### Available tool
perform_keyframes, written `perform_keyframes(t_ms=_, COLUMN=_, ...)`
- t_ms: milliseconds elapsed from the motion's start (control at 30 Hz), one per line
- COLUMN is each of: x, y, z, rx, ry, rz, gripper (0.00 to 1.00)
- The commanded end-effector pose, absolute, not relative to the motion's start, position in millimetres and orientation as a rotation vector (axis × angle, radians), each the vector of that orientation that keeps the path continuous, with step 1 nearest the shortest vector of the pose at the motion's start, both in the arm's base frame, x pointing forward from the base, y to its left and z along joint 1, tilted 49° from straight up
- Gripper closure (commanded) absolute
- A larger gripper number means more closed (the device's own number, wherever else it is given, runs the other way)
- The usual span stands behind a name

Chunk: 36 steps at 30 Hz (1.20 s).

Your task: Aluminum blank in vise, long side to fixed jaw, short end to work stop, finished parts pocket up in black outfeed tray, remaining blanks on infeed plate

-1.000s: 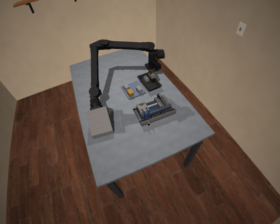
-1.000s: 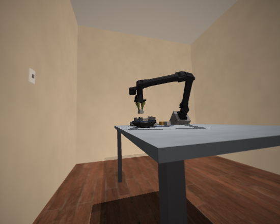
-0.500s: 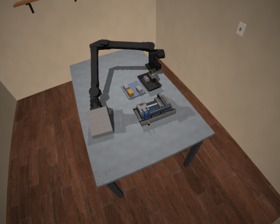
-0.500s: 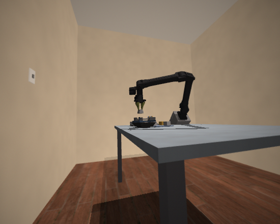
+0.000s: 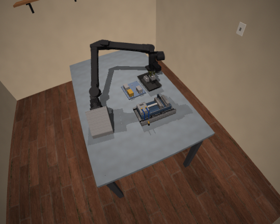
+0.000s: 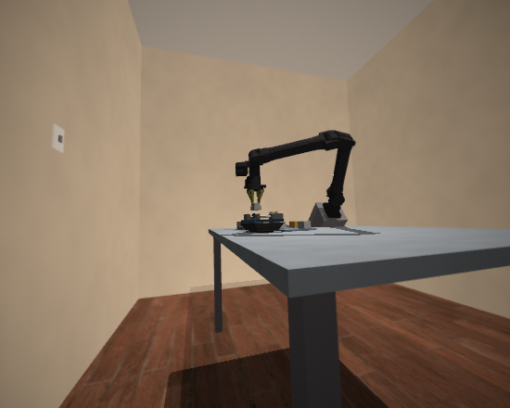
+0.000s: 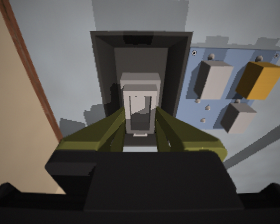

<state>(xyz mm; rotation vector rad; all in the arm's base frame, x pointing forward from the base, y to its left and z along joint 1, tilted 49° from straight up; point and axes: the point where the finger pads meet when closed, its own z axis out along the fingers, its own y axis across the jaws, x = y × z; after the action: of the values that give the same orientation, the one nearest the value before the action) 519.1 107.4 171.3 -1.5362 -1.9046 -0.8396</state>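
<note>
Nearby, yellow brass blank (image 5: 130, 92) (image 7: 258, 81); vise (image 5: 155, 108)

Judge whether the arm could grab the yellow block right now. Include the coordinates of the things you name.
Probably not yet: the end effector (image 5: 152, 74) (image 6: 256, 204) (image 7: 140, 111) is shut on a pocketed block (image 6: 256, 207) (image 7: 127, 111); otherwise nothing seems to cover the yellow block (image 5: 130, 92) (image 7: 258, 81).

The table (image 5: 152, 142) (image 6: 394, 250) has a blue-gray top and dark legs (image 5: 192, 154) (image 6: 314, 348). The floor (image 5: 51, 152) (image 6: 185, 325) is reddish-brown plank. The walls (image 5: 208, 63) (image 6: 232, 102) are plain beige. A switch plate (image 5: 241, 28) (image 6: 57, 138), white with a gray center, is mounted on one wall. A shelf (image 5: 23, 3), orange-brown, is partly visible at the upper edge of the top view, with a black bracket (image 5: 31, 8) beneath it. The ceiling (image 6: 278, 32) is gray.
</note>
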Motion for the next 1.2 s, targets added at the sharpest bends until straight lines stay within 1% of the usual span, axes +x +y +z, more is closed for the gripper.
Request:
perform_keyframes(t_ms=0, x=520.3, y=119.4, z=165.2, rx=-1.528, ry=-1.901, rz=-0.832, gripper=1.00)
perform_keyframes(t_ms=1167, x=517.6, y=165.1, z=128.0, rx=-1.525, ry=-1.904, rz=-0.835, gripper=1.00)
